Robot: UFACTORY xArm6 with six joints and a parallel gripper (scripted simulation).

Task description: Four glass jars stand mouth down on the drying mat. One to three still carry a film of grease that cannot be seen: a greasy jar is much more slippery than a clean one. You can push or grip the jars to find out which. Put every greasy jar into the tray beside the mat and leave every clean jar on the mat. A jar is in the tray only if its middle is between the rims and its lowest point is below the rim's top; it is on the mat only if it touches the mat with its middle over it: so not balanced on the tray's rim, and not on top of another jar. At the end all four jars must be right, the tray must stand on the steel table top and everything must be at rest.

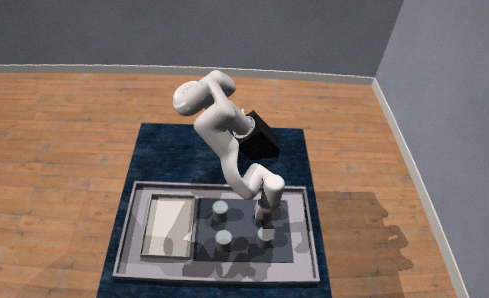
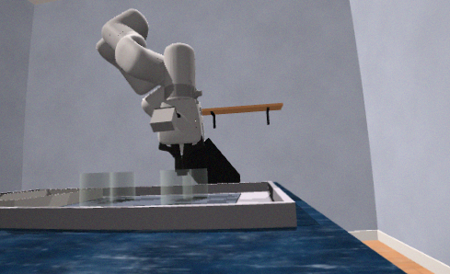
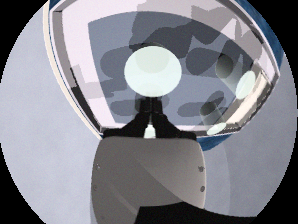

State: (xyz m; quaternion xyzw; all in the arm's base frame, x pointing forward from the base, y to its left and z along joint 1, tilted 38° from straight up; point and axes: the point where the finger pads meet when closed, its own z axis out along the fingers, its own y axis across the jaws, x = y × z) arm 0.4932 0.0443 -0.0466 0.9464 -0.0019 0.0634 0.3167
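Four clear glass jars stand mouth down on the dark drying mat [image 1: 282,250] [image 3: 109,39]. Two are on its left side: a back one [image 1: 220,210] and a front one [image 1: 223,240]. A third [image 1: 265,237] is at the front right; the fourth, at the back right, is mostly hidden by the arm. In the low side view the jars show as two pairs [image 2: 92,186] [image 2: 121,185] [image 2: 169,186] [image 2: 199,180]. My gripper [image 1: 266,223] [image 2: 182,172] [image 3: 150,99] is shut and empty, low over the mat's right side. Its tips sit right beside one jar [image 3: 152,72], near its top; I cannot tell whether they touch.
The empty pale tray [image 1: 149,225] stands left of the mat on the steel table top [image 1: 305,235], which has a raised rim [image 2: 166,218]. The table stands on a blue rug [image 1: 170,150]. A black block [image 1: 259,137] stands behind the table.
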